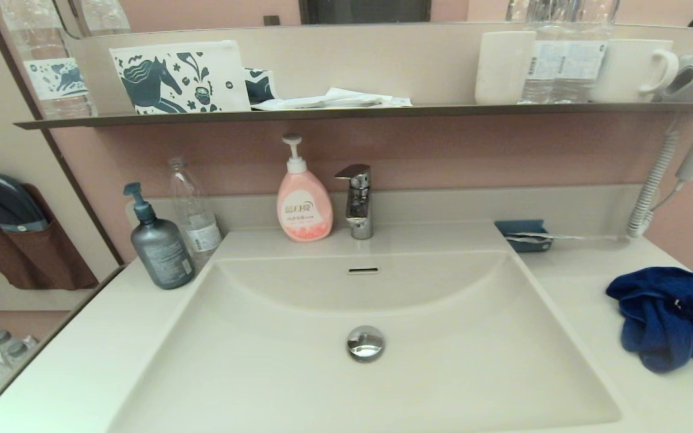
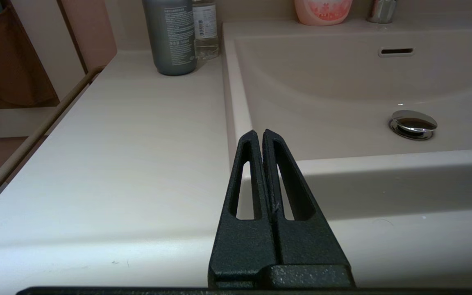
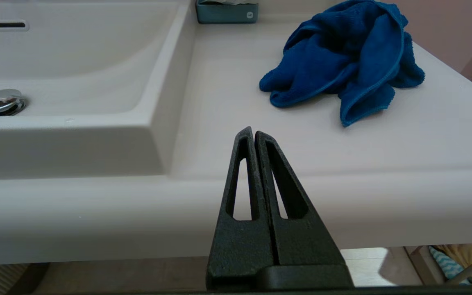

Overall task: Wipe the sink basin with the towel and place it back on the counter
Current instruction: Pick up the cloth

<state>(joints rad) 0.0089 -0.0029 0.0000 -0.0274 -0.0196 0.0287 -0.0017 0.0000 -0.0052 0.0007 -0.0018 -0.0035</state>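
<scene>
The towel (image 1: pixel 671 325) lies crumpled on the counter (image 1: pixel 569 282) right of the sink basin (image 1: pixel 298 373), its far edge cut off and no long axis readable. Left gripper (image 2: pixel 259 133) and right gripper (image 3: pixel 250 131) hang before the counter's front edge, fingers pressed together, empty.

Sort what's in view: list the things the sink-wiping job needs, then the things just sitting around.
For the job:
towel, bunched on the counter right of the basin
sink basin
right gripper and left gripper, both shut, at the counter's front edge

Just sitting around:
pink soap bottle
grey pump bottle
clear bottle
faucet
teal tray
mug
</scene>
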